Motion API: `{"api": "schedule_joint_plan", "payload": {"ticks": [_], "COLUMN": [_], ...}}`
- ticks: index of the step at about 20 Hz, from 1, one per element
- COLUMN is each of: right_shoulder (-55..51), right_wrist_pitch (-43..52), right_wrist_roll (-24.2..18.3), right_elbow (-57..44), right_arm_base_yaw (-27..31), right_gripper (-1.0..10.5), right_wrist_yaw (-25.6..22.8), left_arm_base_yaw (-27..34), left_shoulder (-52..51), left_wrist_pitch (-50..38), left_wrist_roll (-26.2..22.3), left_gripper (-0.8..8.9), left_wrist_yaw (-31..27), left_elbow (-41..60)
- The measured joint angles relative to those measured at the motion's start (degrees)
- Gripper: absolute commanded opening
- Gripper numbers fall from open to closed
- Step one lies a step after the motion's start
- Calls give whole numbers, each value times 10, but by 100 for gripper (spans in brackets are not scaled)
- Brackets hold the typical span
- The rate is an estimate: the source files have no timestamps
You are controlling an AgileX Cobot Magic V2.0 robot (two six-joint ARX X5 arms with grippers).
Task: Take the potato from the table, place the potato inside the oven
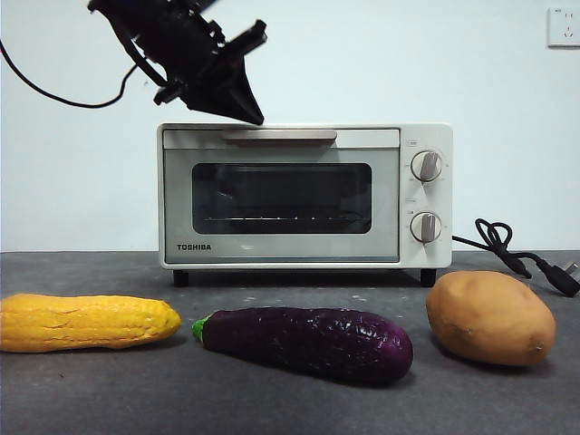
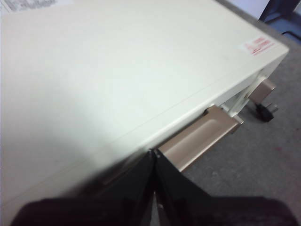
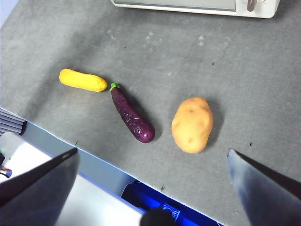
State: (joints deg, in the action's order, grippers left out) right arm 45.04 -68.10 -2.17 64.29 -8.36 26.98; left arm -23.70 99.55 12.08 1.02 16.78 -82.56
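A plain white wall (image 1: 381, 63) rises behind the dark grey speckled worktop (image 1: 136, 390) — even, soft light — with a white wall socket (image 1: 563, 27) high at one corner.

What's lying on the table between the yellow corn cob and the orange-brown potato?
The glossy purple eggplant lies between the yellow corn cob and the orange-brown oval potato, apart from both on the dark grey table. The front and right wrist views show it.
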Motion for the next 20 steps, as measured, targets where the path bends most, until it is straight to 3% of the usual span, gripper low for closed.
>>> {"api": "schedule_joint_plan", "payload": {"ticks": [11,17,20], "right_shoulder": [0,0,2], "right_wrist_pitch": [0,0,0], "right_wrist_roll": [0,0,0], "right_elbow": [0,0,0], "right_arm_base_yaw": [0,0,0], "right_gripper": [599,599,599], "right_wrist_yaw": [0,0,0], "left_arm_base_yaw": [-9,-32,-57], "left_shoulder": [11,0,0], "left_wrist_pitch": [28,116,203], "left_wrist_roll": [-28,-45,-45], "left_gripper": [-8,-8,-8], "left_wrist_yaw": [-16,-4,15], "left_elbow": [-11,-19,-18]}}
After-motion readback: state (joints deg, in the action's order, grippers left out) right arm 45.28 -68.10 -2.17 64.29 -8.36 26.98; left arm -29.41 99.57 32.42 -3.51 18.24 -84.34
